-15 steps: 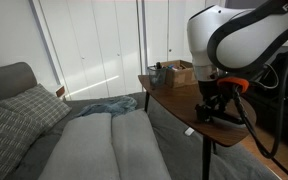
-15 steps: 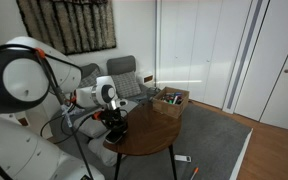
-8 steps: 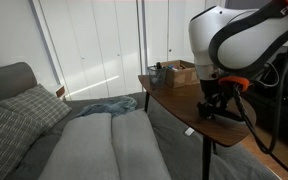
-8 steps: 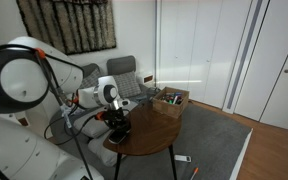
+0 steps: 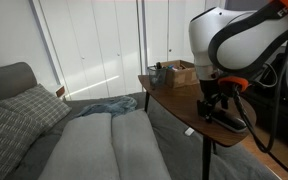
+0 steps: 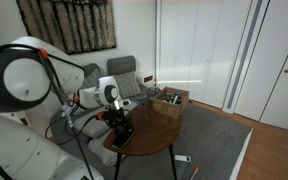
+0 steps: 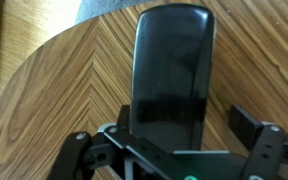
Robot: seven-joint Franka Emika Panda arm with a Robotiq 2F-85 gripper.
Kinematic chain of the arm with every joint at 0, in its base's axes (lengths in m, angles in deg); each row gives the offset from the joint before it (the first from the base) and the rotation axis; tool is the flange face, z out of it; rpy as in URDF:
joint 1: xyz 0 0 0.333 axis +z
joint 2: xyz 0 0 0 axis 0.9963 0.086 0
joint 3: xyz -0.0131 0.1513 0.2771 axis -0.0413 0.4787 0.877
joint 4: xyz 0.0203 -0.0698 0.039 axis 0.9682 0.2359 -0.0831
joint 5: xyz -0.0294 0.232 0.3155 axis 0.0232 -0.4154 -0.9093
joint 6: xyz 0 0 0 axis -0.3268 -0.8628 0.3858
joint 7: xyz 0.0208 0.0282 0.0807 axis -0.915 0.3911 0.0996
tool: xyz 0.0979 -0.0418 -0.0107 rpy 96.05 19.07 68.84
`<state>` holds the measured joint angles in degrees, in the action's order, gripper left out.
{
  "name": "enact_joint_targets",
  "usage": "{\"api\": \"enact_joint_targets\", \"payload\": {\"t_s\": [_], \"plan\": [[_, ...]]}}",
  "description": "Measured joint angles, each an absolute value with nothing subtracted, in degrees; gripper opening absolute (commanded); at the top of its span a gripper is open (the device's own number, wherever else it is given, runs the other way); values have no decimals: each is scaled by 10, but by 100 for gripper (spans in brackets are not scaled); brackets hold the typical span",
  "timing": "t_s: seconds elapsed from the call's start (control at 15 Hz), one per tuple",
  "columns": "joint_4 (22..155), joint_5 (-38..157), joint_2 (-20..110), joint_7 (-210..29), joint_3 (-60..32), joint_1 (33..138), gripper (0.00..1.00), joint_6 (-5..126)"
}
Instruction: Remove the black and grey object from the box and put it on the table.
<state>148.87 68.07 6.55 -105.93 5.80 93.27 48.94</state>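
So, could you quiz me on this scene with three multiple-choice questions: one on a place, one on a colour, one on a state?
1. Where is the dark object?
A on the floor
B on a shelf
C at the gripper, away from the box

2. What colour is the table top?
A brown wood
B white
C green

3. How does the object lie?
A standing on end
B flat along the table
C hanging from a cord

Answers:
1 C: the object sits between the gripper's fingers, and the box stands at the table's other end.
2 A: the wrist view shows brown wood grain.
3 B: the wrist view shows it stretched flat on the wood.
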Motion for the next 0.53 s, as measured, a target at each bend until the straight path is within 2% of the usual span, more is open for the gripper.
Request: {"api": "enact_joint_targets", "payload": {"t_s": [0.2, 0.53], "plan": [[1491, 681, 40, -1066, 56, 933, 100, 496], [1530, 707, -103, -1035, 54, 939, 100, 502]]}}
